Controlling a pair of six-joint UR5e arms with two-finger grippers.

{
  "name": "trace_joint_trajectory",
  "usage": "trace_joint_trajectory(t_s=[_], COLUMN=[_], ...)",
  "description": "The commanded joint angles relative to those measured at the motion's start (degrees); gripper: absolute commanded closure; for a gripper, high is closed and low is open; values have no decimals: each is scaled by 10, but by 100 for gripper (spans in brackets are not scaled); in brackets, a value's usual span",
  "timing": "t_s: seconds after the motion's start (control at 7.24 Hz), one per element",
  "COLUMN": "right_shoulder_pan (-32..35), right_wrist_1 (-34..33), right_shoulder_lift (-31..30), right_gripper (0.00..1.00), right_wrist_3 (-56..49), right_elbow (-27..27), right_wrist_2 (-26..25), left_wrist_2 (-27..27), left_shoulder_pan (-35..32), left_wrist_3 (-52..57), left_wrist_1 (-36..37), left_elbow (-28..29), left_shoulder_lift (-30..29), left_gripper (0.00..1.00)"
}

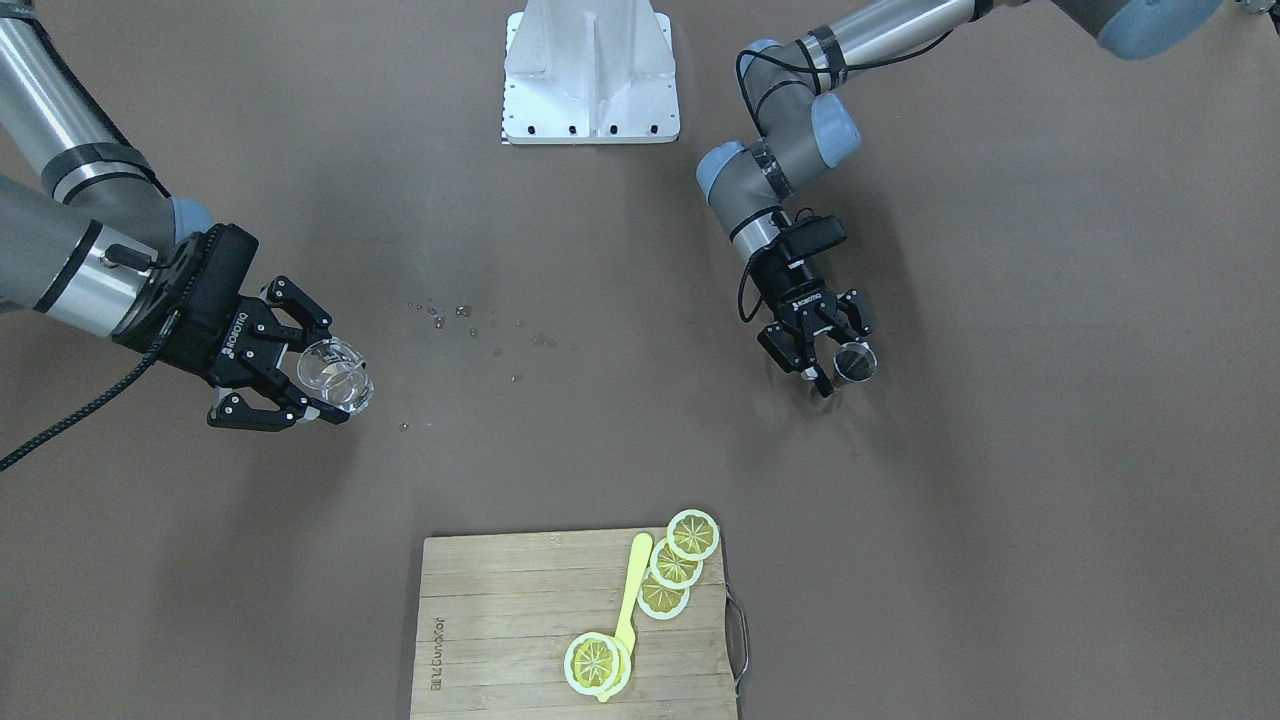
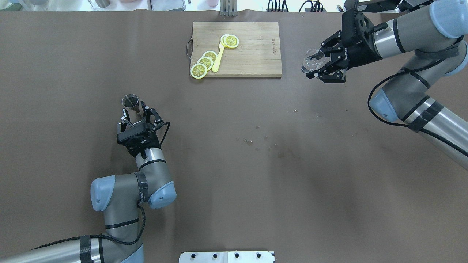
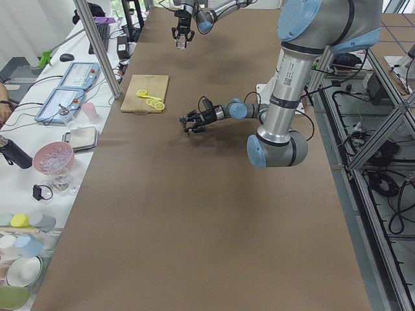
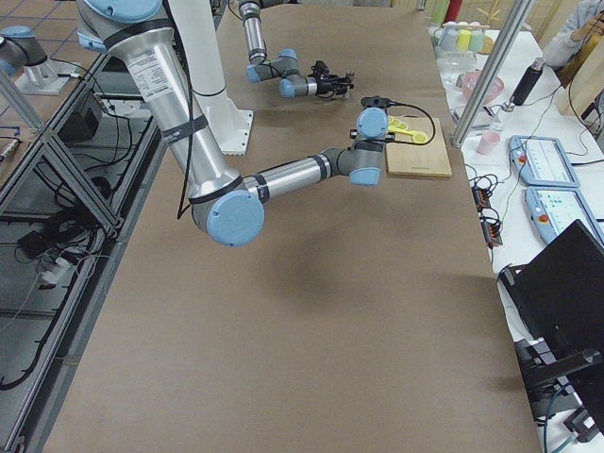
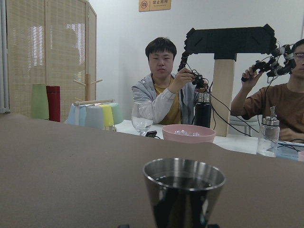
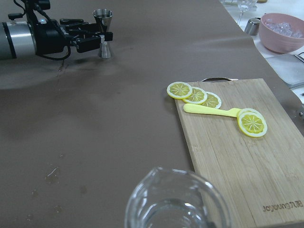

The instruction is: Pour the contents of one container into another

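Observation:
A steel jigger (image 2: pixel 130 102) stands upright on the brown table, left of centre in the overhead view. My left gripper (image 2: pixel 135 114) is low at the table, open, with its fingers to either side of the jigger's (image 1: pixel 856 362) narrow waist. From the left wrist view the jigger (image 5: pixel 184 190) fills the bottom centre, close up. My right gripper (image 2: pixel 310 67) is raised at the far right and shut on a clear glass (image 2: pixel 311 61), which is held about upright. The same glass (image 1: pixel 336 374) shows in my right gripper (image 1: pixel 338 372) in the front view, and its rim (image 6: pixel 176 202) in the right wrist view.
A wooden cutting board (image 2: pixel 252 54) with lemon slices (image 2: pixel 204 64) and a yellow utensil (image 2: pixel 218 58) lies at the far edge. Droplets (image 2: pixel 252 140) spot the table's middle. The white robot base (image 1: pixel 590 75) is on the robot's side. People sit beyond the far edge by a pink bowl (image 5: pixel 188 133).

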Motion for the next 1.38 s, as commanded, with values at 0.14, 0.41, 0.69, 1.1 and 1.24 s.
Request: trace_joint_trajectory(t_s=[0.14,0.41,0.69,1.1,1.24], right_shoulder_pan=[2,2,2,2,3], right_wrist_1=[-13,-12,-10,-7,-6], right_shoulder_lift=[-17,-23,-32,-32,-33], right_gripper=[100,100,100,100,100], right_wrist_3=[-1,-1,-6,-7,-7], right_elbow=[21,21,22,22,22], right_wrist_2=[-12,-9,-5,-7,-5], left_wrist_2=[-1,-1,-2,-1,-1], left_shoulder_pan=[3,4,4,4,4], left_wrist_3=[0,-1,-1,1,2], left_wrist_1=[33,33,33,33,33], left_elbow=[1,11,11,11,11], left_shoulder_lift=[-1,-8,-11,-11,-12], left_gripper=[37,37,37,76,93])
